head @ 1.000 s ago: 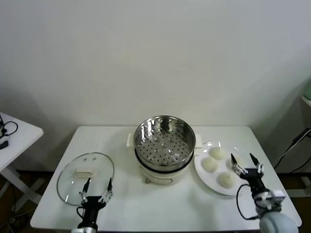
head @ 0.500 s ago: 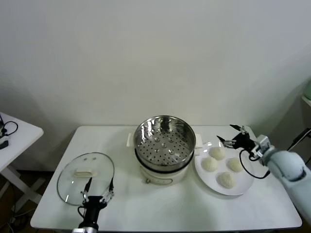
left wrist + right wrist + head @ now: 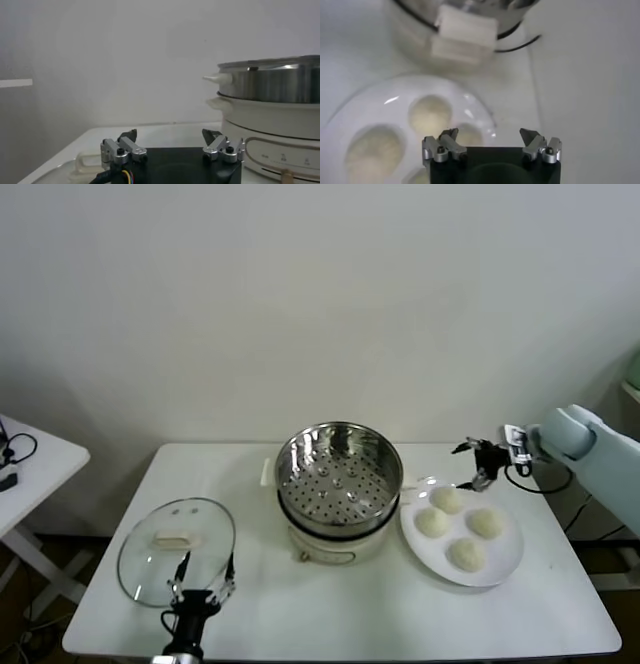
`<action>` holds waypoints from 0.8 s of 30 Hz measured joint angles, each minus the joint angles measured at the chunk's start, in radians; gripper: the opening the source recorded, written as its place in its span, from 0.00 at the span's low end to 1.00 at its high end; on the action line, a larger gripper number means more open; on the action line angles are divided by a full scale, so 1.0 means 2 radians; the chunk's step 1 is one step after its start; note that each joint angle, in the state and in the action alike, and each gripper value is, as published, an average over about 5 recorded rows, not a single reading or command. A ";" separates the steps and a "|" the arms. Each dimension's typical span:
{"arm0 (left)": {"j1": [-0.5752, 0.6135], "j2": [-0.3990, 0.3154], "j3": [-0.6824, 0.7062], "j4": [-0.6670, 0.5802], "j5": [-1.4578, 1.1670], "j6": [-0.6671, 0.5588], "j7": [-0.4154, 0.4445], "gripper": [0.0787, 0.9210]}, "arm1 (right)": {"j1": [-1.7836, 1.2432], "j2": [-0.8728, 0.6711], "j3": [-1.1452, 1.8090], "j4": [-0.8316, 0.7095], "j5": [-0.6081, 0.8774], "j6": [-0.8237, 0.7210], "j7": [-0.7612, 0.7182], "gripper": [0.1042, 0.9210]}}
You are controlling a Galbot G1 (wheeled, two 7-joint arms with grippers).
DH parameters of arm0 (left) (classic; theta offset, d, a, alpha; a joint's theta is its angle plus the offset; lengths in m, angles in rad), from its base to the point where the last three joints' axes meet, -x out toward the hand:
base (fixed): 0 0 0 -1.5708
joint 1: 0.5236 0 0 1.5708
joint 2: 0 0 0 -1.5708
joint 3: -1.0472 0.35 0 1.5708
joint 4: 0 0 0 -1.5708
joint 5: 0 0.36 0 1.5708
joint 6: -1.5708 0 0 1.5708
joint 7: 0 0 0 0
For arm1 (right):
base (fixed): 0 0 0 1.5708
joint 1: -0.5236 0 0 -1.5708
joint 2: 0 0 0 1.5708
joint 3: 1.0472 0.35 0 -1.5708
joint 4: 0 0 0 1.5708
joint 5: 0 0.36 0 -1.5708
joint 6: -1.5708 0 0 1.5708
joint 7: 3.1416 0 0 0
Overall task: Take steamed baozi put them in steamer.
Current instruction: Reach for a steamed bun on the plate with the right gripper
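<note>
- The steamer (image 3: 338, 476) sits mid-table, its perforated basket bare.
- Four steamed baozi (image 3: 449, 500) lie on the white plate (image 3: 505, 560) beside it.
- The right gripper (image 3: 474, 465) hovers above the plate's far edge, fingers spread (holding nothing).
- The left gripper (image 3: 199, 581) waits near the glass lid (image 3: 176, 548), fingers apart.

- Steamer (image 3: 272, 80): cut by left wrist view's edge; basket interior hidden behind its wall.
- Steamer handle (image 3: 465, 32): blurred in right wrist view, basket cropped.
- Baozi (image 3: 465, 136) partly hidden behind right gripper (image 3: 490, 134).
- Glass lid (image 3: 82, 162): only a sliver shows behind left gripper (image 3: 170, 136).
</note>
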 measured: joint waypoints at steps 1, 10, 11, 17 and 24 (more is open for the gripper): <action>0.000 0.000 -0.001 0.000 0.000 0.000 0.000 0.88 | 0.008 0.007 -0.012 -0.010 0.000 0.002 -0.006 0.88; -0.001 0.001 -0.004 0.006 0.000 -0.003 0.000 0.88 | 0.030 0.066 -0.061 -0.088 -0.005 0.020 -0.033 0.88; -0.002 0.001 -0.004 0.006 0.000 -0.003 0.001 0.88 | 0.029 0.072 -0.061 -0.096 -0.007 0.022 -0.034 0.88; -0.003 0.001 -0.006 0.009 0.001 -0.004 0.001 0.88 | 0.019 0.105 -0.060 -0.140 -0.019 0.027 -0.038 0.88; -0.003 0.002 -0.009 0.013 0.002 -0.007 0.001 0.88 | 0.001 0.134 -0.047 -0.177 -0.033 0.032 -0.039 0.88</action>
